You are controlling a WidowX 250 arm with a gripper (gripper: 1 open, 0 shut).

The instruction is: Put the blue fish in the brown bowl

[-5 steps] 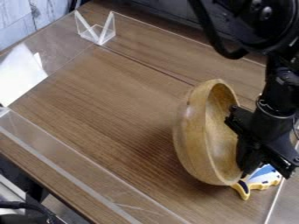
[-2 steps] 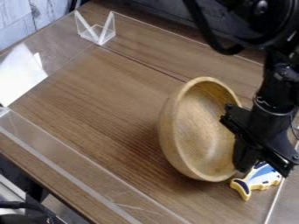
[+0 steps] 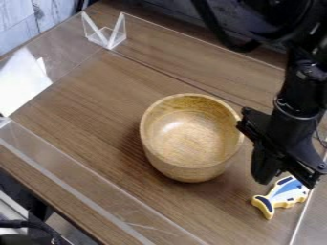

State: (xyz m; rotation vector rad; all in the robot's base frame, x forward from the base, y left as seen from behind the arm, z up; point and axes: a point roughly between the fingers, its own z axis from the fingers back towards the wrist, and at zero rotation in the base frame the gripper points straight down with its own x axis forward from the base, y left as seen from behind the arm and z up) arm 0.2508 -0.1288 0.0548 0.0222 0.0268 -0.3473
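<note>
Camera view: the brown bowl [image 3: 192, 137] sits upright on the wooden counter [image 3: 102, 115], mouth up and empty. The blue fish [image 3: 282, 196] lies flat on the counter just beside the bowl, on its near right side, close to the counter's edge. It is not in the bowl.

The hand [image 3: 271, 174] hangs pointing down between the bowl's right rim and the fish, just above the fish. Its fingers are pressed together and nothing is seen between them; the fish lies free below it.

Handling, judged from appearance: the fish looks small, light and thin, probably rigid plastic or wood with a smooth painted face, so likely a bit slippery. Lying flat, it offers little height to pinch. Best hold seems to be across the narrow body, between back and belly, at mid-length; the fins and tail look too thin to trust. A top-down pinch needs the fingers to reach almost to the counter.

The bowl looks thick-walled and stable but able to slide if nudged at the rim.
</note>
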